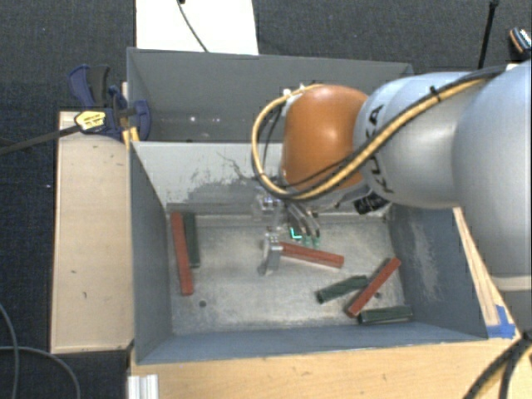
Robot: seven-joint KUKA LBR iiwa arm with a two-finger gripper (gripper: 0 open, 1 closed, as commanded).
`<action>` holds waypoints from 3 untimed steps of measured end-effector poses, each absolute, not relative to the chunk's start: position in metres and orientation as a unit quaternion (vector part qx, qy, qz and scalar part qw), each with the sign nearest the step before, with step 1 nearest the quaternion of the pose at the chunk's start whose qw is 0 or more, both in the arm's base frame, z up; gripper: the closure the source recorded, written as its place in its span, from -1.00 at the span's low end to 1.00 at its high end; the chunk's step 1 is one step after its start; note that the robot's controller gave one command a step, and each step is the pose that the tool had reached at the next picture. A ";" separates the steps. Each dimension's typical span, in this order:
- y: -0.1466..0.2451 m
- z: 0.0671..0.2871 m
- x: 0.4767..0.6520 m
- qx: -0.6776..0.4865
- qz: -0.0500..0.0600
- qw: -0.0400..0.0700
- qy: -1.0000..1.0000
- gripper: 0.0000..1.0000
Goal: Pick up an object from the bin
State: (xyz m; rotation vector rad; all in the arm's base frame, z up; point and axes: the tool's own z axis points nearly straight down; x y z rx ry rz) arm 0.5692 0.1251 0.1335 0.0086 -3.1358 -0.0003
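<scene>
My gripper [271, 260] hangs low over the middle of the bin floor, below the orange cover. Its metal fingertips reach down at the left end of a red flat stick [313, 257] that lies almost level, pointing right. Whether the stick's end sits between the fingers is hidden. Just right of it, near the front, a dark green stick [341, 289] and another red stick [373, 286] lie crossed.
A dark green stick [384, 314] lies by the front right wall. Along the left wall a red stick [181, 254] and a dark green stick [192, 239] lie side by side. The arm covers the bin's back right part.
</scene>
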 end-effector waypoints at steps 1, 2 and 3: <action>0.053 0.069 0.568 0.105 0.001 0.002 -0.994 -1.00; 0.056 0.071 0.568 0.104 0.000 0.000 -0.995 1.00; 0.056 0.224 0.566 0.140 0.000 -0.005 -0.990 1.00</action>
